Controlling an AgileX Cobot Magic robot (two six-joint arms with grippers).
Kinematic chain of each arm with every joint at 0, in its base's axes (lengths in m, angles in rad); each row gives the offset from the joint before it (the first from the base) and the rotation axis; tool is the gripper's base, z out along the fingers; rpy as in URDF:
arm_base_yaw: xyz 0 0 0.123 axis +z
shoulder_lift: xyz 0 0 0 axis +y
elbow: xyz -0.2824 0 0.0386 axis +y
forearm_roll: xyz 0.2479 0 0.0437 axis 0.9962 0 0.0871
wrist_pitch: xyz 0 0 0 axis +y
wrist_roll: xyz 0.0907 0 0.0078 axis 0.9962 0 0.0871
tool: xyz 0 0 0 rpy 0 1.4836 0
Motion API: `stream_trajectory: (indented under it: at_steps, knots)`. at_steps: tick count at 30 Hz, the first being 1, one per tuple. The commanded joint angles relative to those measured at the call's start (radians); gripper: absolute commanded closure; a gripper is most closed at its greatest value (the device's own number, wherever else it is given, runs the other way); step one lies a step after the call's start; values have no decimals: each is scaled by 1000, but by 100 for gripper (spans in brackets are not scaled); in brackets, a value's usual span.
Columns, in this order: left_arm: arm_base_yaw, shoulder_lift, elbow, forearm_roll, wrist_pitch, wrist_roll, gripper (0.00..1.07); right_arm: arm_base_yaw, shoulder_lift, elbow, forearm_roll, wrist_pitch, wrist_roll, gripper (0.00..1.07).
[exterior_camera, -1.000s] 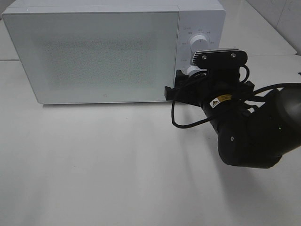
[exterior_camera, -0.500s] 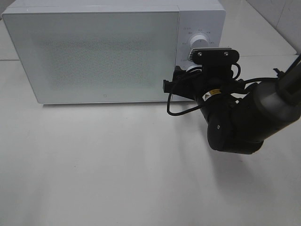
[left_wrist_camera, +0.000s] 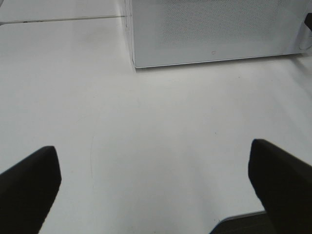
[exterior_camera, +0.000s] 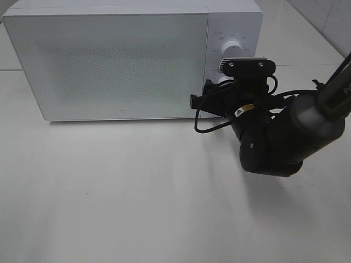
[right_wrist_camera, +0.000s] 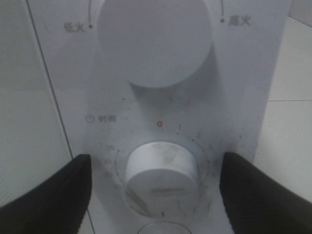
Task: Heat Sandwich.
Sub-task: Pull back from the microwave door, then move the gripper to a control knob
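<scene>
The sandwich was not in view from any camera. The microwave (exterior_camera: 109,60) had its frosted door (exterior_camera: 115,63) shut, so the sandwich was probably inside, though the panel was too cloudy to confirm that.

The right gripper (right_wrist_camera: 156,165) was at the control panel with its jaws apart, one on each side of the timer knob (right_wrist_camera: 162,170). A gap showed on both sides, so it was grasping nothing. The upper knob (right_wrist_camera: 155,41) sat just above, clear of the fingers. The left gripper (left_wrist_camera: 152,151) hung spread wide over the bare table (left_wrist_camera: 146,122), well away from the microwave and holding nothing.

By my judgement, the sandwich would be light and soft. The bread would crush under a firm pinch, and loose filling could slide out if it tipped. It would be better lifted level from beneath, or by whatever it rested on, than squeezed across the slices. The timer knob looked smooth, round and stiff, so a square hold across its sides would suit it.
</scene>
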Motion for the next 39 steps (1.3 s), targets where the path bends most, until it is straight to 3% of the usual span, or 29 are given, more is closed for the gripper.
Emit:
stream_trajectory:
  at_steps: [1, 3, 4, 6, 7, 9, 13, 33, 39]
  knots:
    - [4, -27, 4, -3, -8, -2, 3, -5, 1, -14, -21, -3, 1, 48]
    - [4, -27, 4, -3, -8, -2, 3, -5, 1, -14, -18, -4, -2, 51]
    - [4, -27, 4, -3, -8, -2, 3, -5, 1, -14, -12, -11, -2, 61]
    - [4, -27, 4, -3, -8, -2, 3, -5, 1, -14, -9, -17, -3, 73]
    - [4, -27, 4, -3, -8, -2, 3, -5, 1, -14, -9, -17, -3, 73]
    - [4, -27, 4, -3, -8, -2, 3, 5, 1, -14, -8, -21, -10, 88]
    - [4, -27, 4, -3, -8, -2, 3, 7, 1, -14, -8, -22, -33, 99]
    - [4, -27, 4, -3, -8, -2, 3, 7, 1, -14, -7, -26, -28, 98]
    - [4, -27, 4, -3, -8, -2, 3, 7, 1, -14, -8, -53, 114, 98]
